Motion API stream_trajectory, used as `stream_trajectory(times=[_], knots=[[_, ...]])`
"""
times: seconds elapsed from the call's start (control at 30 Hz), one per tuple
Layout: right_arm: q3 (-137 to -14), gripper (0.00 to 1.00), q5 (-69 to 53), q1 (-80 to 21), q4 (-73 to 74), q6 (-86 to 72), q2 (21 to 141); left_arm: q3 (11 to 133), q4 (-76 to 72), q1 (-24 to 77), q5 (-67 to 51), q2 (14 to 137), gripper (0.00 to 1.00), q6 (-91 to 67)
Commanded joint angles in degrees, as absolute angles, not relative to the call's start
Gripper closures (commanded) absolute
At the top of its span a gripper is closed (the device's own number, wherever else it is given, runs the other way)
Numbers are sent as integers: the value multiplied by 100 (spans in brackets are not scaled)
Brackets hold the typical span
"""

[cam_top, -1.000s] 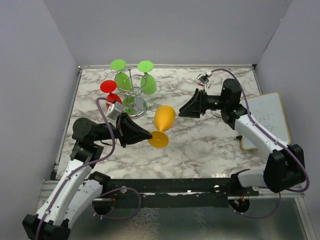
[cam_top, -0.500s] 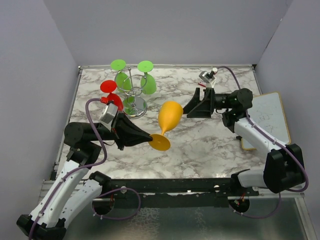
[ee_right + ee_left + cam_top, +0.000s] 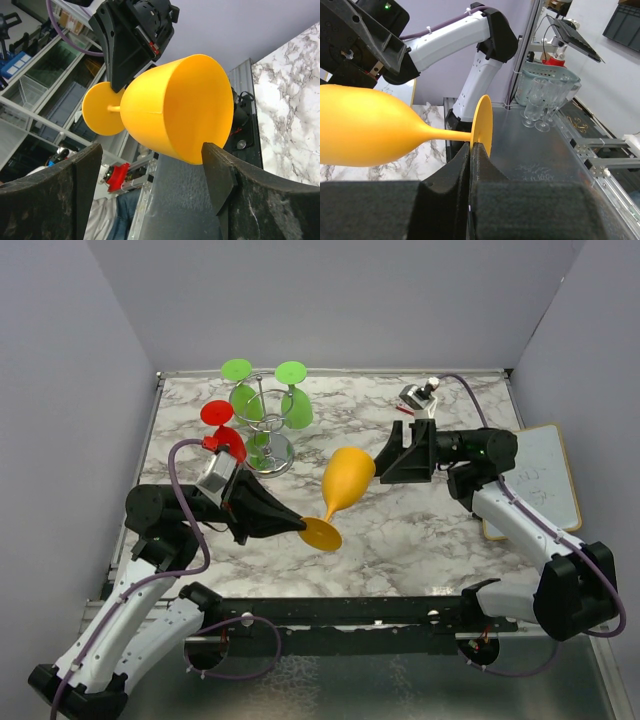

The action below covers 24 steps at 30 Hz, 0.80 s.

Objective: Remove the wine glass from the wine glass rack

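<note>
Top external: left jaws clamp wine glass [image 3: 348, 476] base, clear of rack [image 3: 272, 453]; right jaws open, flanking bowl.

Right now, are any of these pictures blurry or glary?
Top view: even light, sharp, the chrome rack glints slightly. Left wrist view: orange glass crisp, nearby left fingers dark and soft. Right wrist view: glass sharp, right fingers shadowed.

We are seeing the wine glass [image 3: 347, 476] held in the air to the right of the wine glass rack [image 3: 262, 425] and in front of it; other glasses [image 3: 297, 408] are hanging on that rack.
</note>
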<state>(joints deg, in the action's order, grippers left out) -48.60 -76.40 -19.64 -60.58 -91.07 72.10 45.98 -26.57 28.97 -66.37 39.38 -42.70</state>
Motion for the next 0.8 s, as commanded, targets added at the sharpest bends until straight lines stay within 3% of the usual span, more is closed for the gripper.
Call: stream_trajectory(times=[0.0,0.27,0.5,0.77], knots=[[-5000,22,-7580,-2041,-6198,-9461,7214,4738,-2865,2950,-6774,3919,100,-4145],[-4857,28,-7485,-2284,-7658,-10814,7333,4623,-2865,3002,-6858,4064,100,-3958],[-4721,46,-7347,-2283,-8268,-11504,7242,4616,-2865,3026,-6934,4161,100,-3827],[-4306,75,-7066,-2283,-9162,-12328,7281,4575,-2865,3026,-6921,4124,100,-3773]])
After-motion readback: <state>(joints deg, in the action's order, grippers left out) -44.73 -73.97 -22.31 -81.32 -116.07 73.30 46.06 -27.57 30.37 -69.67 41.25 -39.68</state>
